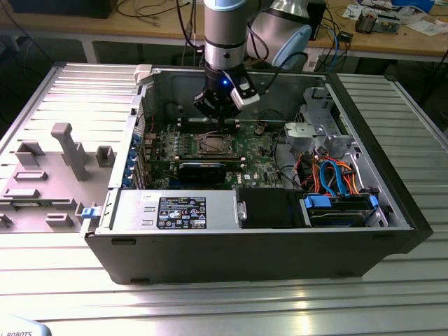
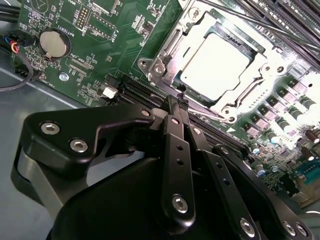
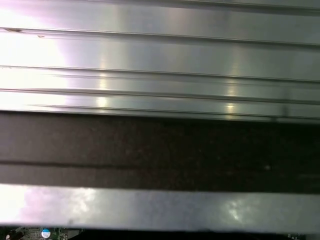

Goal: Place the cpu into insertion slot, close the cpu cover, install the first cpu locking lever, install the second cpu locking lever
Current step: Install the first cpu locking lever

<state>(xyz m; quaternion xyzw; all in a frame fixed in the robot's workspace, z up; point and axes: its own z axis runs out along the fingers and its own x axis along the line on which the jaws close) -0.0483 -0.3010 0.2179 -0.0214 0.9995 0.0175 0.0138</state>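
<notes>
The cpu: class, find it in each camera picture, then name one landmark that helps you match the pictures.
Exterior view: the cpu sits mid-board inside the open case, just below the claw.
Second wrist view: the cpu lies framed by the cpu cover, beyond the claw.
First wrist view: not in it.
Shared landmark: the green motherboard.

A ribbed metal table (image 1: 63, 84) spans the scene under bright overhead light, which glares off its slats. Behind it, a wooden bench (image 1: 392, 43) runs along the back, strewn with cables (image 1: 150, 10) and papers (image 1: 427, 24).
</notes>
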